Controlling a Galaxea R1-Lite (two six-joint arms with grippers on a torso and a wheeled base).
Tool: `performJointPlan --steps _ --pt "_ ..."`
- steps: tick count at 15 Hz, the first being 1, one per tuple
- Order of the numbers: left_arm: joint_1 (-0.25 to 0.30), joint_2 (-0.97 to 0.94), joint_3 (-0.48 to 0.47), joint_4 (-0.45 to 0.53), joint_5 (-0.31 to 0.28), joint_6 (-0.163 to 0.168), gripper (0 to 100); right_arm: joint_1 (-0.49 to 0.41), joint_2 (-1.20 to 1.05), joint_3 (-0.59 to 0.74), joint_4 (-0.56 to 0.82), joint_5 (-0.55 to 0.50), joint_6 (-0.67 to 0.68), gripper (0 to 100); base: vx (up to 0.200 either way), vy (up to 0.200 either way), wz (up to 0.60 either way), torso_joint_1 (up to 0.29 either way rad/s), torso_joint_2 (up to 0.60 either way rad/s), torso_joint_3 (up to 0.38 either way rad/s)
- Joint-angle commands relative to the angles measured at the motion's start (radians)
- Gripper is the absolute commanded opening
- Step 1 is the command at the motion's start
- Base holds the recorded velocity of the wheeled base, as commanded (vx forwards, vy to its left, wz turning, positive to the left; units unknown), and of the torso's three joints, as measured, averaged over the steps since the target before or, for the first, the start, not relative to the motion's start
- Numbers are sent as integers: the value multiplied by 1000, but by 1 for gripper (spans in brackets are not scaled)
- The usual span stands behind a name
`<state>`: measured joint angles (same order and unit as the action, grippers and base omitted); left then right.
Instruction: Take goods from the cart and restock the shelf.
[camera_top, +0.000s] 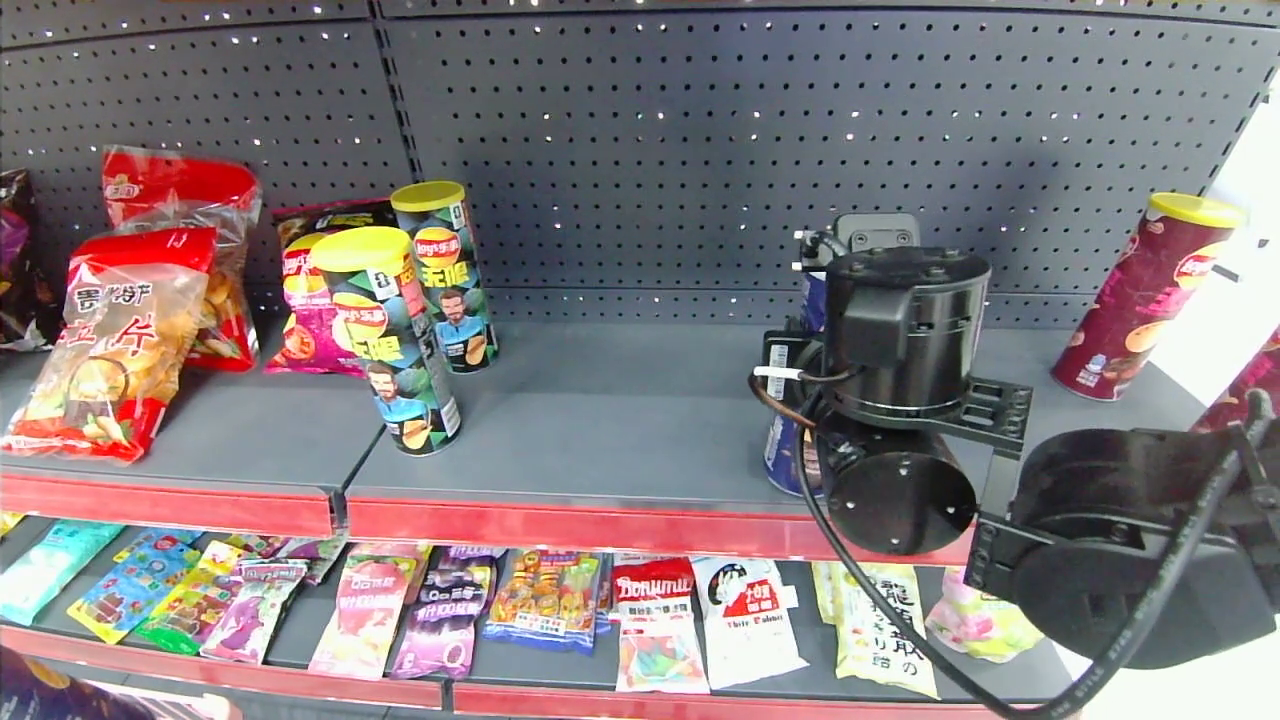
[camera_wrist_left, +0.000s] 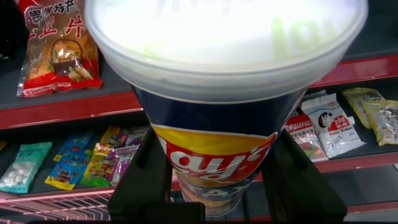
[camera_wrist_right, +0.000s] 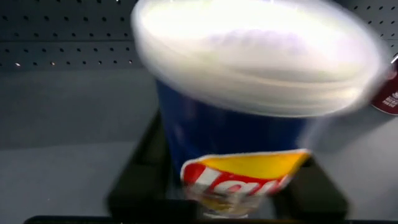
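Grey pegboard (camera_top: 650, 150) backs the upper shelf (camera_top: 620, 420), where a blue chip can (camera_wrist_right: 230, 130) is held upright near the front edge, clamped in the right pincer (camera_wrist_right: 233, 193). The left pincer (camera_wrist_left: 217, 186) grips a second blue can (camera_wrist_left: 217, 124) out in front of the shelves. Two yellow-lidded cans (camera_top: 385, 340) stand further left on the shelf, and a maroon can (camera_top: 1150, 300) stands at its right end.

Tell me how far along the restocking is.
Standing on the shelf: two yellow-lidded cans at left, one maroon can. In hand: right gripper holds a blue can at the shelf's front edge; left gripper holds a second blue can. Left to do: release the right can; place and release the left one.
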<state>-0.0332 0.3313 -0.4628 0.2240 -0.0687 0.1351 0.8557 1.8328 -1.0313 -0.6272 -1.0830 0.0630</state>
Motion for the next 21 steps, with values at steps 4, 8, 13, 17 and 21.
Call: performJointPlan --steps 4,8,13,17,21 --pt "-1 2 0 0 0 0 0 3 0 -1 -2 -2 1 100 0 0 0 0 0 0" --pt "-1 2 -2 0 0 0 0 17 -43 20 -2 2 8 100 0 0 0 0 0 0" --pt "-1 8 -2 -2 0 0 0 45 -95 46 -2 -6 75 100 0 0 0 0 0 0" --pt "-1 5 0 -2 0 0 0 100 -167 178 -3 -5 77 100 0 0 0 0 0 0" --pt "-1 5 -2 -2 0 0 0 152 -201 194 -3 -5 81 100 0 0 0 0 0 0"
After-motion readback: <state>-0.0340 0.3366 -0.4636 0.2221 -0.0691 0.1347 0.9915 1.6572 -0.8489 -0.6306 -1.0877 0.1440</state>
